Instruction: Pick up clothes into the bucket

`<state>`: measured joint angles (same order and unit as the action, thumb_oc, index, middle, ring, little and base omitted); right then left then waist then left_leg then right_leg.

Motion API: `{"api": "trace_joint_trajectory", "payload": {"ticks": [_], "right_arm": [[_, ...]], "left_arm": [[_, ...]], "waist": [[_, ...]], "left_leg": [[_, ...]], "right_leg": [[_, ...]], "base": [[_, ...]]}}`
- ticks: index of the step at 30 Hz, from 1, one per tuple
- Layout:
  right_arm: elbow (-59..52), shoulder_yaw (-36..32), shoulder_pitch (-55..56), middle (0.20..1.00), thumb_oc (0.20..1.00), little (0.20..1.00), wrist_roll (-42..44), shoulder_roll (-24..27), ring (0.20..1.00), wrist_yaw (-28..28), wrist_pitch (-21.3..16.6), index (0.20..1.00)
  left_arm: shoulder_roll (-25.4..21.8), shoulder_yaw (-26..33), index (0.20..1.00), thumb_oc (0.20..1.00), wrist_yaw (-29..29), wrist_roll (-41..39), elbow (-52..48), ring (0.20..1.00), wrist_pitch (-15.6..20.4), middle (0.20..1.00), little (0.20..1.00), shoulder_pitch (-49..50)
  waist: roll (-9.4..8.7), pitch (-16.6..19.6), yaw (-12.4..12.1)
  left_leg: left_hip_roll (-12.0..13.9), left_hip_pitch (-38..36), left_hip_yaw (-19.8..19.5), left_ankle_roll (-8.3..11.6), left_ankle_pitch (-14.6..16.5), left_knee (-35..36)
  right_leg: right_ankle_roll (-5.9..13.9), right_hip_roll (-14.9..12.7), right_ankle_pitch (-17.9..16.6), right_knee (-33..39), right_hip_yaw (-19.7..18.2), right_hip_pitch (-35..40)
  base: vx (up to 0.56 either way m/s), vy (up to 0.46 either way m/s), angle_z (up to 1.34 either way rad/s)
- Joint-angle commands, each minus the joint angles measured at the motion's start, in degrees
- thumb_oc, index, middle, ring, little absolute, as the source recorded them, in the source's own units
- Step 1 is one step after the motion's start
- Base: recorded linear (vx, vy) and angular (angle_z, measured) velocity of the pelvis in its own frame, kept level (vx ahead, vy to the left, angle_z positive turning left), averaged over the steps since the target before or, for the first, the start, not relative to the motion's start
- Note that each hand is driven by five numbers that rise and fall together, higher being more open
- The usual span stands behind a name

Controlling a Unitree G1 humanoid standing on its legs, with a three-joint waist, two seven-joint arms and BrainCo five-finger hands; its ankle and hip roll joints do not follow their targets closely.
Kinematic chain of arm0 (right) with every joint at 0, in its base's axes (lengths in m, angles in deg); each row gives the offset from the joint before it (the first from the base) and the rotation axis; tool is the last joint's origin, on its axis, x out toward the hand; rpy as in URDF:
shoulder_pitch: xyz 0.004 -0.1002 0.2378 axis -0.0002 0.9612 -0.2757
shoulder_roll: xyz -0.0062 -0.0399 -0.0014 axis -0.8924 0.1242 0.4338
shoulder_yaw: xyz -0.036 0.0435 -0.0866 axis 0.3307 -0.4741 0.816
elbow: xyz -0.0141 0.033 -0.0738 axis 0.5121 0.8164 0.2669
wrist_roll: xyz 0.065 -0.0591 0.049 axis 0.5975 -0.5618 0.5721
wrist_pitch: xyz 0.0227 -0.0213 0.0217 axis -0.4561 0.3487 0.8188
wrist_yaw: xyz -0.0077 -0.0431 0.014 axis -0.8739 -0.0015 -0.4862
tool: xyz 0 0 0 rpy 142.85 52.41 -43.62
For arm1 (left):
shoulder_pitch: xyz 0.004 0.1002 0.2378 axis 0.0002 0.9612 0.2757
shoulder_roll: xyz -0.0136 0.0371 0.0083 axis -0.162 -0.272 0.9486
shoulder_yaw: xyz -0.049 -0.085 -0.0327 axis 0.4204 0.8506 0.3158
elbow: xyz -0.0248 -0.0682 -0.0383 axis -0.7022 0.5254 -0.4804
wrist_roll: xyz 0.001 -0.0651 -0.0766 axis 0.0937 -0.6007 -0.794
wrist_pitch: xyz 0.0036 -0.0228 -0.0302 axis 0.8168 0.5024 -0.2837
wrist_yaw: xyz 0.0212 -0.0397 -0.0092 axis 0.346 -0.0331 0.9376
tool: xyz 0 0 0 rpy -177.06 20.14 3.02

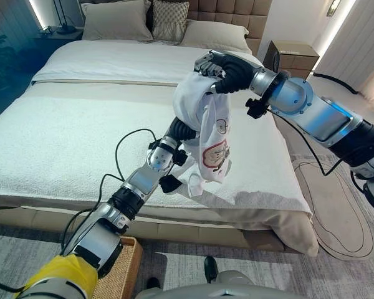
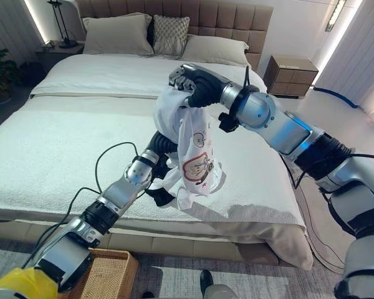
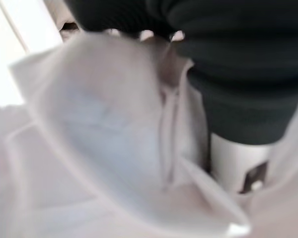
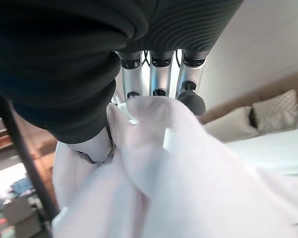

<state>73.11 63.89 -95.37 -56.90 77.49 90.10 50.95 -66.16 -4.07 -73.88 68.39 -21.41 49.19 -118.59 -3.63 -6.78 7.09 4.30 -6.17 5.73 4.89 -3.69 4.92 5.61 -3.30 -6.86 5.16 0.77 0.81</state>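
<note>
Nearest, at the foot of the bed (image 1: 62, 156), a wicker basket (image 2: 109, 274) stands on the floor, below the left arm; a dark shoe (image 1: 210, 268) shows on the floor just beside it, toward the right. Past these, the left arm reaches up over the bed's near edge; the left robot hand (image 2: 168, 138) is buried in the white shirt (image 1: 213, 140), and whether its fingers are spread or curled cannot be told, since cloth covers them in the head views and in its own wrist view. Higher up, the shirt hangs in the air over the bed's near right part, its printed front facing out and its lower hem hanging at the bed's near edge; the right robot hand (image 1: 217, 67) holds it from the top, fingers curled over the bunched cloth (image 4: 154, 163) and pinching it against the thumb. Farther off, pillows (image 1: 115, 18) lie against the headboard; a nightstand (image 1: 293, 56) stands to the bed's right.
</note>
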Motion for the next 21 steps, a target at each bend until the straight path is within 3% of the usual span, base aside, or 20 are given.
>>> {"api": "trace_joint_trajectory", "payload": {"ticks": [1, 5, 6, 7, 11, 12, 13, 14, 21], "right_arm": [[-3.42, -2.51, -4.04, 0.200, 0.200, 0.200, 5.83, 0.71, 0.200, -1.79, -4.75, 0.200], [-4.90, -3.25, -2.86, 0.200, 0.200, 0.200, 8.35, 0.90, 0.200, -1.86, -5.13, 0.200], [-5.09, -3.33, -2.89, 0.200, 0.200, 0.200, 8.45, 1.05, 0.200, -2.02, -5.22, 0.200], [-5.05, -3.51, -2.58, 0.200, 0.200, 0.200, 8.86, 1.21, 0.200, -2.23, -5.30, 0.200], [-3.67, -4.36, -1.54, 0.200, 0.200, 0.200, 7.94, 1.94, 0.200, -3.35, -5.20, 0.200], [-3.03, -5.21, -0.75, 0.448, 0.448, 0.448, 7.44, 2.22, 0.448, -3.86, -5.11, 0.448], [-3.03, -5.22, -0.74, 0.495, 0.495, 0.495, 7.44, 2.22, 0.495, -3.86, -5.11, 0.495], [-0.83, -6.71, 0.50, 1.000, 1.000, 1.000, 6.35, 1.88, 1.000, -4.83, -4.73, 1.000], [8.93, -11.19, 3.37, 1.000, 1.000, 1.000, 1.54, 0.82, 1.000, -8.56, -2.21, 1.000]], "left_arm": [[2.35, -3.40, 1.000, 1.000, 0.73, -4.82, 4.56, 1.000, 1.05, 1.000, 1.000, -5.45], [4.02, -5.20, 1.000, 1.000, 2.48, -10.41, 5.21, 1.000, 0.80, 1.000, 1.000, -5.68], [4.07, -5.53, 0.457, 0.457, 3.39, -13.90, 4.77, 0.457, 0.91, 0.457, 0.457, -5.61], [3.69, -5.53, 0.200, 0.200, 3.55, -15.42, 4.01, 0.200, 1.05, 0.200, 0.200, -5.54], [3.19, -6.37, 0.200, 0.200, 6.02, -24.68, 1.76, 0.200, 0.94, 0.200, 0.200, -3.93], [3.03, -6.49, 0.200, 0.200, 6.56, -25.96, 1.34, 0.200, 0.75, 0.200, 0.200, -3.09], [3.03, -6.49, 0.200, 0.200, 6.56, -25.96, 1.34, 0.200, 0.75, 0.200, 0.200, -3.08], [3.40, -6.16, 0.200, 0.200, 7.08, -28.23, 1.54, 0.200, 0.51, 0.200, 0.200, -1.66], [5.17, -3.39, 0.200, 0.200, 7.65, -36.33, 1.58, 0.200, -0.32, 0.200, 0.200, 3.02]], "waist": [[-2.64, 2.67, -0.15], [-2.58, 2.64, 0.10], [-2.56, 2.65, 0.19], [-2.50, 2.66, 0.20], [-2.45, 2.97, 0.30], [-2.48, 3.09, 0.32], [-2.48, 3.10, 0.32], [-2.51, 3.19, 0.35], [-2.78, 3.29, 0.11]], "left_leg": [[-1.35, 2.09, -1.40, -0.95, 5.43, -5.59], [-1.41, 2.08, -1.83, -0.93, 5.33, -5.56], [-1.52, 2.06, -1.98, -0.94, 5.29, -5.52], [-1.52, 2.03, -2.06, -0.93, 5.27, -5.46], [-1.58, 1.88, -2.28, -0.90, 5.34, -5.42], [-1.62, 1.85, -2.33, -0.91, 5.38, -5.38], [-1.62, 1.85, -2.33, -0.91, 5.38, -5.38], [-1.67, 1.83, -2.50, -0.95, 5.44, -5.41], [-1.94, 1.75, -2.98, -1.15, 5.61, -5.50]], "right_leg": [[3.08, -2.99, 6.07, -3.30, 3.85, 2.82], [3.05, -3.10, 6.11, -3.21, 4.16, 3.14], [3.04, -3.13, 6.09, -3.20, 4.26, 3.24], [3.05, -3.19, 6.08, -3.18, 4.36, 3.29], [3.04, -3.33, 6.10, -3.22, 4.51, 3.55], [3.04, -3.36, 6.11, -3.18, 4.47, 3.58], [3.04, -3.36, 6.11, -3.18, 4.47, 3.58], [2.99, -3.41, 6.21, -3.19, 4.50, 3.75], [2.84, -3.54, 6.38, -3.35, 4.70, 4.09]], "base": [[0.00, 0.000, 0.00], [0.00, 0.000, 0.01], [0.01, 0.003, 0.04], [0.01, 0.000, 0.07], [0.01, 0.004, 0.10], [0.00, 0.005, 0.10], [0.01, 0.010, 0.09], [0.00, 0.000, 0.00], [0.00, 0.000, 0.00]]}}
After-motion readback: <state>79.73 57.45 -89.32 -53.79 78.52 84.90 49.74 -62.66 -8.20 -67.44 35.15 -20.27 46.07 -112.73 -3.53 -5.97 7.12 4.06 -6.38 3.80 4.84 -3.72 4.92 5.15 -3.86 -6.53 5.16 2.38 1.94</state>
